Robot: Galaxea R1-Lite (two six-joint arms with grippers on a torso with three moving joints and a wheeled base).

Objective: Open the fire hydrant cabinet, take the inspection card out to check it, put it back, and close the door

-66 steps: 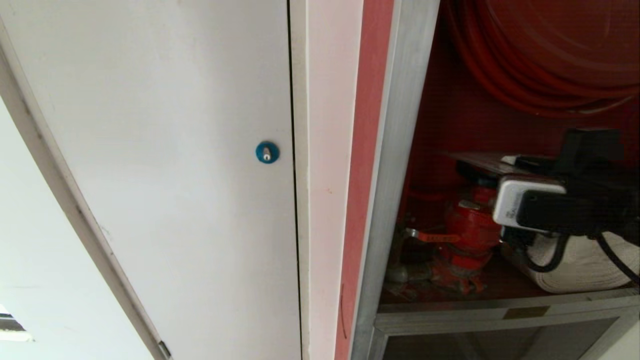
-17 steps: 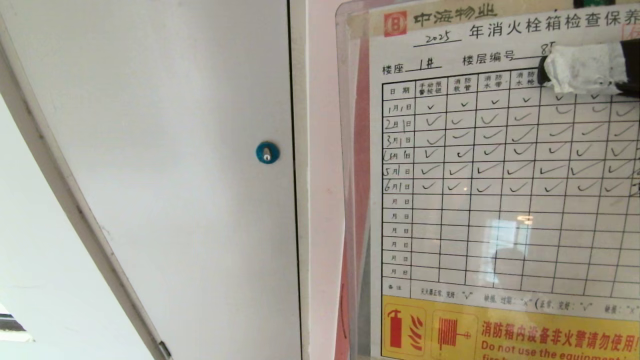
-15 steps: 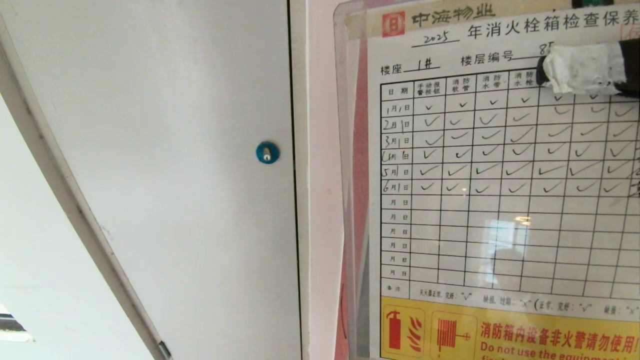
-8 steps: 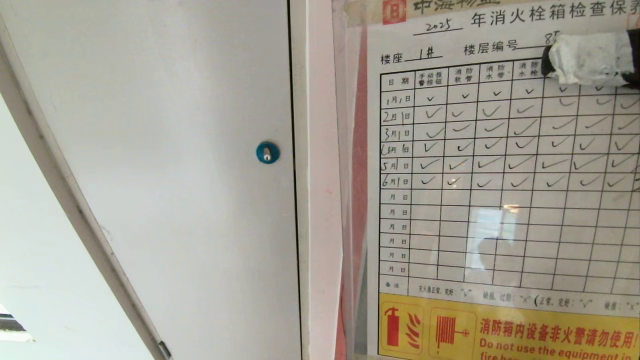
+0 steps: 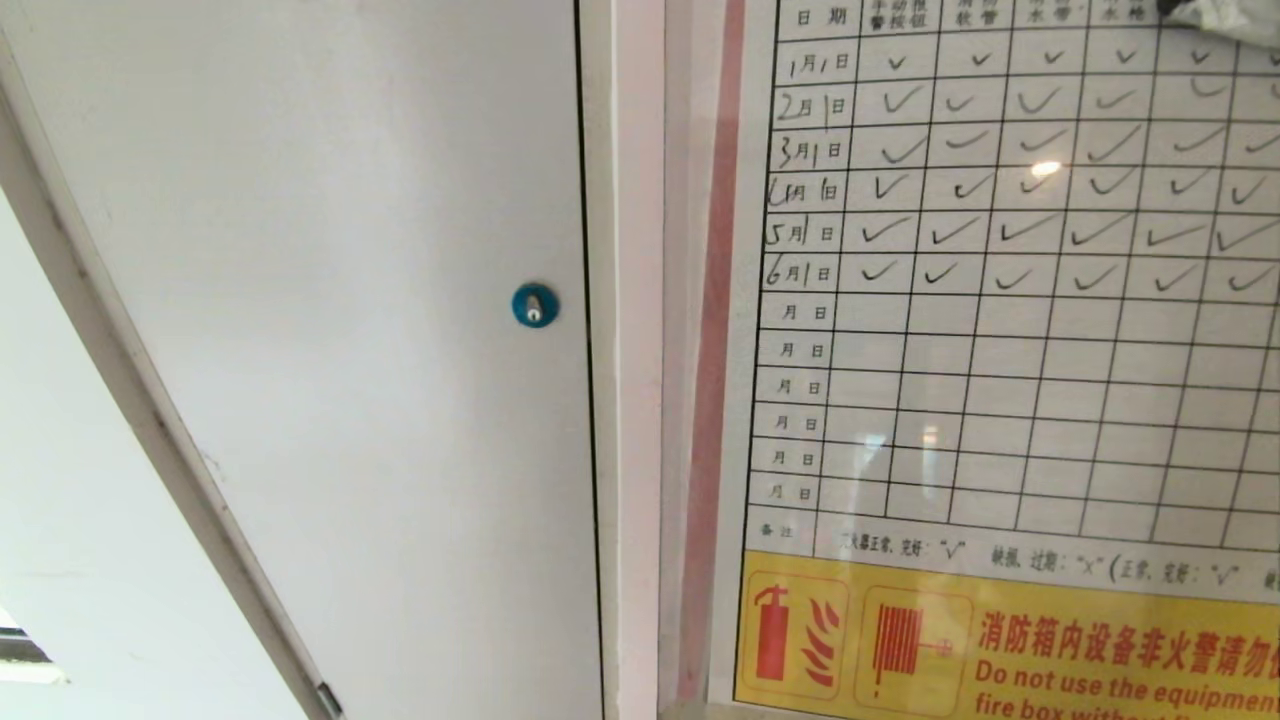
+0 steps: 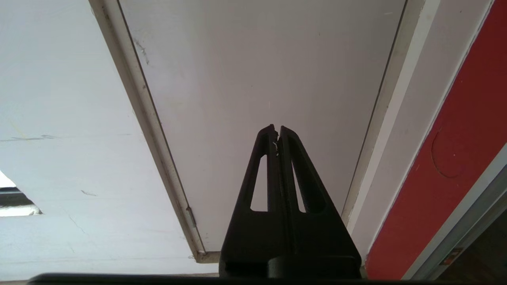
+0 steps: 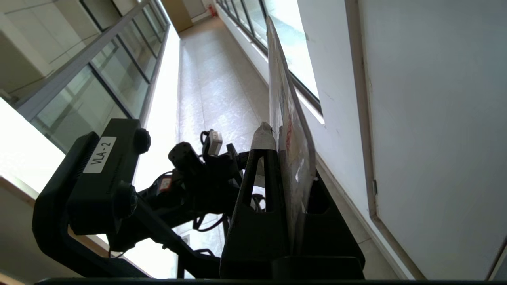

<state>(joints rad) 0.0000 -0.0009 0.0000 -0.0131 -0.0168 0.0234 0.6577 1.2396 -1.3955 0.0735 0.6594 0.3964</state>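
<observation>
Up close, the head view is half taken up by the inspection card [image 5: 1010,330], held flat before the camera from about one o'clock down to five, its grid of ticked rows and its yellow warning strip plain to read. Only the right wrist view shows how it is held: the right gripper [image 7: 277,136] has its two black fingers pinched tight on the card's edge, the sheet standing edge-on between them. In the head view just a scrap of the taped fingertip [image 5: 1225,18] peeps in at the top corner, near one o'clock.

Going left to right, there is the plain white door [image 5: 330,330] with its round blue lock [image 5: 535,305] near nine o'clock, then a pale frame strip, then a sliver of the fire hydrant cabinet [image 5: 712,300], red, beside the card. The card blocks the rest of the cabinet from the head camera. The left gripper [image 6: 277,132] hangs parked before the white door, fingers pressed together on nothing, with the red cabinet side at its three o'clock.

Against a second ago, the card sits higher: its printed heading has left the top edge, and more of the yellow strip shows below.
</observation>
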